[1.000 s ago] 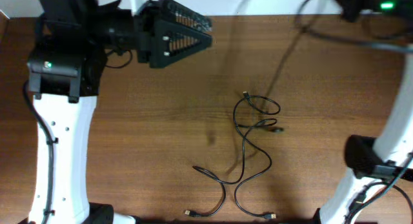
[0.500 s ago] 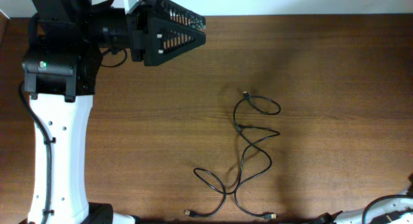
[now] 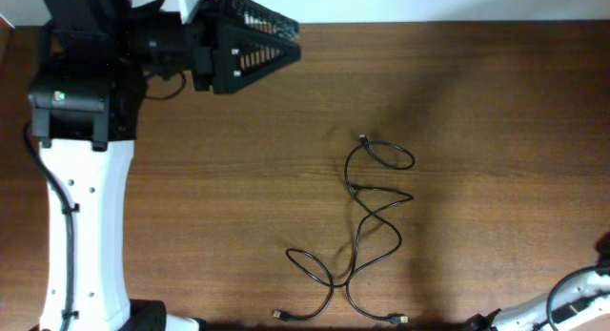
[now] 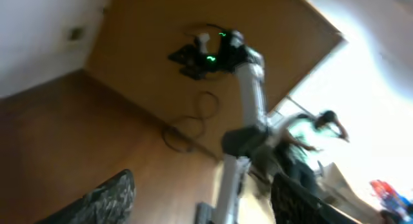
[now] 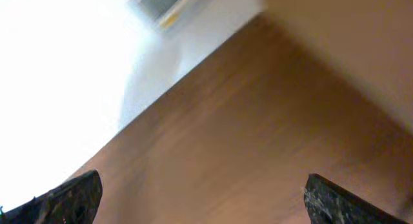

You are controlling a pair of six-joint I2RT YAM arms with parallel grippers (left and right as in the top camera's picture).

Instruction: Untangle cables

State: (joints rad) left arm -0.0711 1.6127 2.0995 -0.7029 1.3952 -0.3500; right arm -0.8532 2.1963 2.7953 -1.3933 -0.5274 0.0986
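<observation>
Left gripper, fingers partly open and empty, hangs well apart from the cables, up-left of their top end. Their tangle runs top to bottom. Right gripper, spread wide and likewise empty, sees none.

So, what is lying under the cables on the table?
Only the bare wooden table shows under the cables. Where the strands cross, one lies over another, but which is on top is too small to tell.
</observation>
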